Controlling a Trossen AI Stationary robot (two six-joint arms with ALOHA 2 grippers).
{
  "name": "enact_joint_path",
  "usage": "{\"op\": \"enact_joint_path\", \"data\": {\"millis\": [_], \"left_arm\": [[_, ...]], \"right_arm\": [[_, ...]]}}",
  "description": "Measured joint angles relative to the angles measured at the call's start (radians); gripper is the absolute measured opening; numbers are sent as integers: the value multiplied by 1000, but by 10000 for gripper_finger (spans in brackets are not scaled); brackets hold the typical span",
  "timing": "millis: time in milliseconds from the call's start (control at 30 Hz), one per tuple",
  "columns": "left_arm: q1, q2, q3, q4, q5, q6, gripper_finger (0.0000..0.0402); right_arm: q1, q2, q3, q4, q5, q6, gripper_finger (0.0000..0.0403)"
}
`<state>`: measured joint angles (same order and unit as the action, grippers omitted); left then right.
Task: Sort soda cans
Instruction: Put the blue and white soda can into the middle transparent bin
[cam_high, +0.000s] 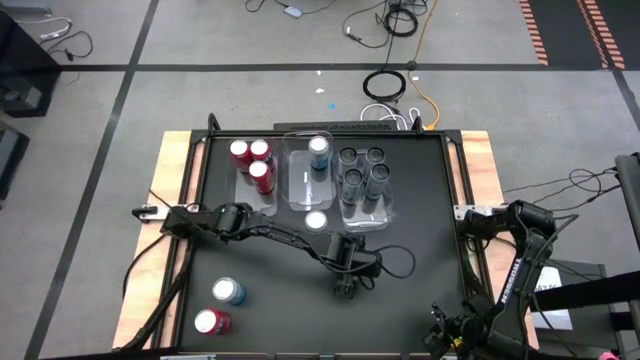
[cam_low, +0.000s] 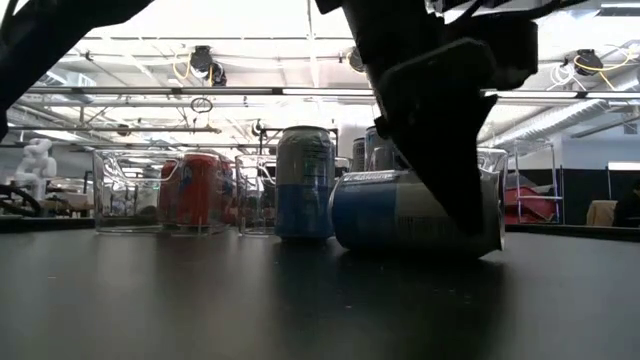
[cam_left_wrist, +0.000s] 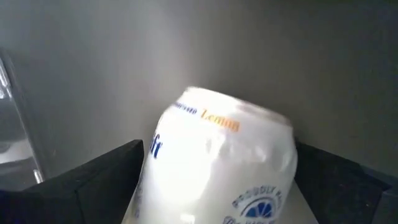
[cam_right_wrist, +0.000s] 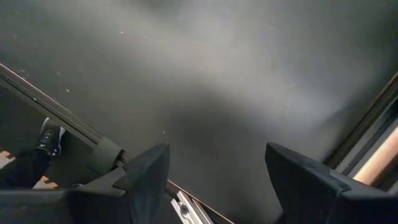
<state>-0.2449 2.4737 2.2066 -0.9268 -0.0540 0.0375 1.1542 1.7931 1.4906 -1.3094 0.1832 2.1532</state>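
A blue-and-silver soda can (cam_left_wrist: 217, 168) lies on its side on the black table, also seen in the low view (cam_low: 390, 215). My left gripper (cam_left_wrist: 219, 148) points down over it, open, with one finger on either side of the can. In the high view the gripper (cam_high: 345, 287) hides this can. Another blue can (cam_high: 316, 221) stands upright just beyond it. Three red cans (cam_high: 260, 165), one blue can (cam_high: 319, 150) and several dark grey cans (cam_high: 364, 170) stand in clear trays at the far side. My right gripper (cam_right_wrist: 217, 155) hangs open over the table's near right corner. My left gripper comes from above, slanting down, its fingers (cam_left_wrist: 106, 180) across the lying can's round wall (cam_left_wrist: 155, 155). The can fills the gap between them and rests on the table. I cannot tell whether either finger touches it.
A blue can (cam_high: 228, 292) and a red can (cam_high: 210, 322) sit near the table's near left corner. The clear trays (cam_high: 300, 198) line the far middle. The right arm (cam_high: 520, 230) stands at the table's right edge.
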Motion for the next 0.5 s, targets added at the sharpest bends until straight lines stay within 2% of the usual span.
{"op": "enact_joint_path", "data": {"millis": [200, 500], "left_arm": [[-2, 0, 0, -9, -3, 101, 400], [-2, 0, 0, 8, -6, 106, 400]], "right_arm": [[0, 0, 0, 0, 7, 5, 255], [0, 0, 0, 11, 7, 8, 255]]}}
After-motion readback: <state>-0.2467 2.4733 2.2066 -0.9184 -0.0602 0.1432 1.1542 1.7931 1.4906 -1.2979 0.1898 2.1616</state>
